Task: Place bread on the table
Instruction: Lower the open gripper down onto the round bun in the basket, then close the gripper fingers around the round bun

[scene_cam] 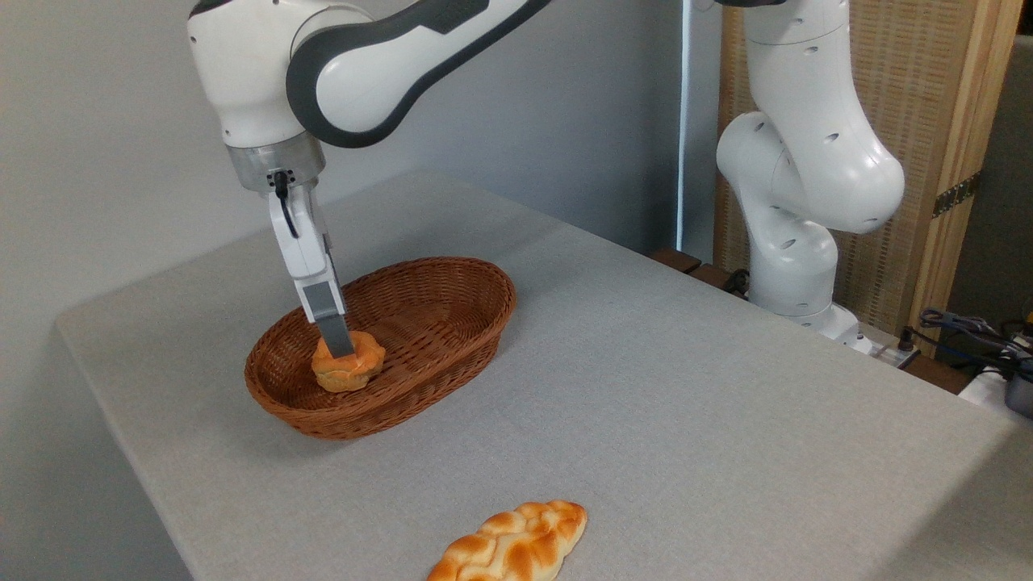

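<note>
End effector (339, 345) reached down at left of frame, one finger visible on the bread; clamp state could not be told. Bench (646, 387): grey, broad. Basket (452, 278): held the bread (349, 365). Risk: bun catching the rim on lift, slipping free.

The arm is reaching down into the brown wicker basket (452, 323) on the grey counter (686, 387). Its tool (339, 345) is standing over the small round bread (349, 363), one grey finger lying across the bun's top; the other finger is hidden. A braided loaf (512, 545) is lying near the counter's front edge, well apart from the basket.
</note>
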### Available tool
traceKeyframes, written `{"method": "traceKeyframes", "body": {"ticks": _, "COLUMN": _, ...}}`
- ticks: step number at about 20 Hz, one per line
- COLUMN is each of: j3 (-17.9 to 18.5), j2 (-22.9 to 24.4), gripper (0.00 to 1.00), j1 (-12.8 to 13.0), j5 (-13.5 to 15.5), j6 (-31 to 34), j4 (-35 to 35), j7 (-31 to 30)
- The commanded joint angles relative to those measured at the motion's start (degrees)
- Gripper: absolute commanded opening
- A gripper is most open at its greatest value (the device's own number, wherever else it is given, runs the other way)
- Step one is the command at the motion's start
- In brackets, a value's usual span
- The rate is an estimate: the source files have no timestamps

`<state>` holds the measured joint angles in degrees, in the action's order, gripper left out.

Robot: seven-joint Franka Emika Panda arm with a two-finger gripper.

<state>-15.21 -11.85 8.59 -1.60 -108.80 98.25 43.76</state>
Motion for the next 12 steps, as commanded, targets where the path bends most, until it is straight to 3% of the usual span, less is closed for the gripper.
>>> {"method": "traceKeyframes", "body": {"ticks": 1, "j3": -0.2, "j2": -0.2, "gripper": 1.0, "j1": -0.1, "j5": -1.0, "j6": -1.4, "j4": 0.7, "j7": -0.9}}
{"method": "traceKeyframes", "body": {"ticks": 12, "j3": -0.3, "j2": -0.5, "gripper": 1.0, "j1": 0.3, "j5": -2.0, "j6": -4.0, "j4": 3.1, "j7": -0.9}}
